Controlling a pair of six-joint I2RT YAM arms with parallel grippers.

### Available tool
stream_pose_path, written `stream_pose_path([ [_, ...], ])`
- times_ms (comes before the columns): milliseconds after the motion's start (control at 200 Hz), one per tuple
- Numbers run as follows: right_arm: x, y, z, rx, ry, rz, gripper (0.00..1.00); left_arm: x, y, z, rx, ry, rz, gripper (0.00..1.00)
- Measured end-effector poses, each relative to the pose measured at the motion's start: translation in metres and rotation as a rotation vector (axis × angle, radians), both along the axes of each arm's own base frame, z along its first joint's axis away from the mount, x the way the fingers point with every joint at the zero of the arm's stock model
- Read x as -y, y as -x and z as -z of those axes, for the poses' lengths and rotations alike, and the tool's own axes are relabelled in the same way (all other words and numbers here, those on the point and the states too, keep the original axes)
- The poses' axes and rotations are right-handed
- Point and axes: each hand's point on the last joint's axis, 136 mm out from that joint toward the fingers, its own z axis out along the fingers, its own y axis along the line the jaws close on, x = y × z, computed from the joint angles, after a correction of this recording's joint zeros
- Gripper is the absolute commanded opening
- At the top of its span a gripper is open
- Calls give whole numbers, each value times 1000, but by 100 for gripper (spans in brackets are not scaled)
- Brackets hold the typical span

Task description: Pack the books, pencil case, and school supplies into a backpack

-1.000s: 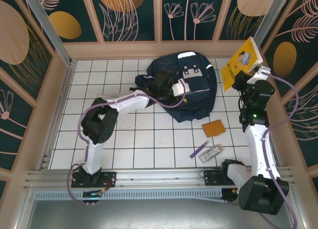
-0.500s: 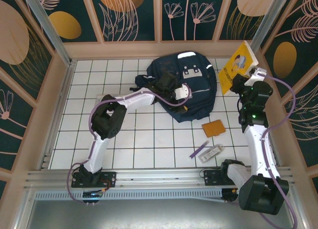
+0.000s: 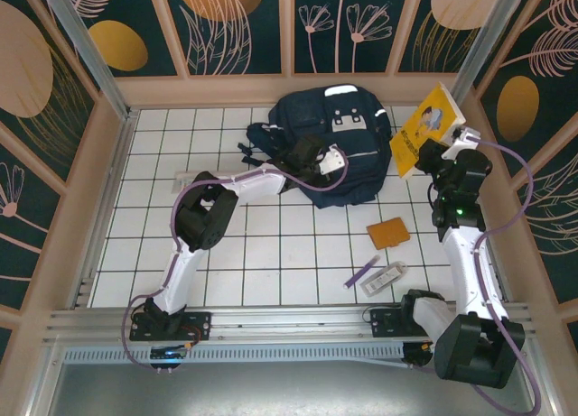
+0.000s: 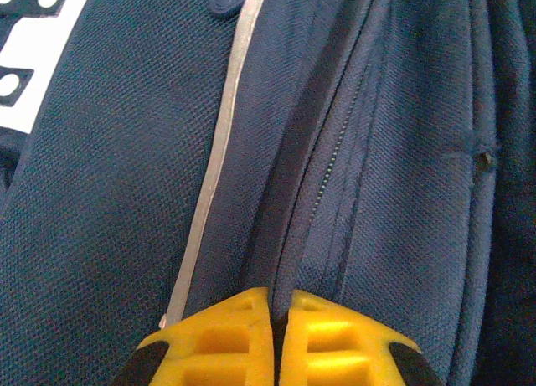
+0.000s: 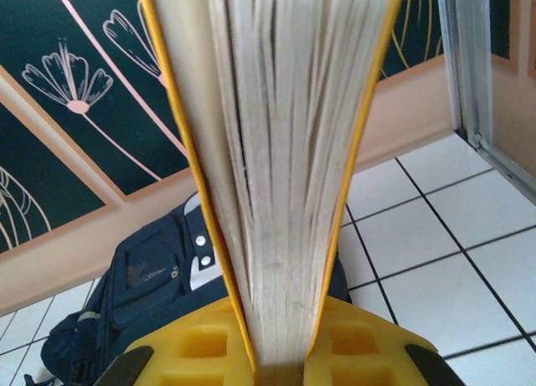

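Our left gripper (image 4: pixel 278 311) pinches the large navy-blue fabric backpack (image 4: pixel 117 193) in its jaws, and our right gripper (image 5: pixel 280 340) pinches the thick yellow book (image 5: pixel 285 151).

White arms (image 3: pixel 465 267), black joints (image 3: pixel 199 219), purple cables (image 3: pixel 527 186), yellow claw fingers (image 4: pixel 226 340).

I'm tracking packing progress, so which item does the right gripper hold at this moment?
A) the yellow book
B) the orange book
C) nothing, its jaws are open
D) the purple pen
A: the right gripper is shut on the yellow book, whose pages fan out between its fingers in the right wrist view, while the orange book and the purple pen lie on the white tiles.
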Motion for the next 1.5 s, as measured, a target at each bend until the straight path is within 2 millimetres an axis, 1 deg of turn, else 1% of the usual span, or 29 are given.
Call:
stream_pose_path([
  [105, 3, 3, 14, -61, -60, 31, 0, 0, -4, -7, -14, 17, -36, 0],
  [150, 3, 5, 23, -101, -104, 43, 0, 1, -7, -16, -16, 23, -54, 0],
  [200, 2, 9, 32, -154, -153, 59, 0, 4, -12, -30, -9, 36, -71, 0],
  [275, -1, 16, 42, -231, -259, 91, 0, 9, -24, -64, 26, 71, -104, 0],
  [315, -3, 20, 46, -270, -323, 111, 0, 11, -32, -90, 61, 105, -128, 0],
  [405, -11, 26, 46, -325, -427, 103, 0, 11, -44, -140, 130, 169, -175, 0],
  [485, -26, 31, 43, -375, -505, 41, 0, 7, -50, -182, 185, 228, -221, 0],
  [566, -38, 35, 41, -419, -583, -15, 0, 2, -54, -214, 219, 276, -254, 0],
  [641, -47, 38, 41, -453, -661, -63, 0, -2, -56, -233, 226, 309, -277, 0],
  [701, -59, 38, 43, -483, -740, -119, 0, -3, -56, -239, 217, 326, -287, 0],
  [746, -70, 37, 47, -505, -793, -175, 0, -3, -55, -239, 202, 336, -292, 0],
  [846, -100, 30, 70, -577, -899, -272, 0, 1, -49, -235, 141, 365, -286, 0],
  [906, -117, 22, 85, -627, -949, -308, 0, 5, -43, -231, 89, 403, -276, 0],
  [961, -128, 7, 98, -647, -970, -320, 0, 5, -36, -223, 36, 429, -279, 0],
  [1006, -132, -7, 108, -639, -974, -307, 0, 3, -29, -216, -4, 451, -286, 0],
  [1076, -134, -29, 123, -604, -978, -266, 0, -2, -18, -208, -54, 491, -299, 0],
  [1126, -136, -45, 133, -577, -995, -238, 0, -6, -10, -206, -81, 520, -303, 0],
  [1206, -141, -68, 147, -542, -1015, -227, 0, -8, -1, -211, -111, 569, -302, 0],
  [1271, -148, -88, 160, -520, -1041, -213, 0, -8, 5, -220, -131, 606, -289, 0],
  [1366, -160, -110, 175, -481, -1081, -214, 0, -5, 8, -233, -144, 655, -275, 0],
  [1436, -170, -126, 182, -456, -1089, -227, 0, -3, 10, -237, -155, 673, -261, 0],
  [1501, -179, -141, 185, -425, -1087, -245, 0, -1, 13, -237, -168, 675, -245, 0],
])
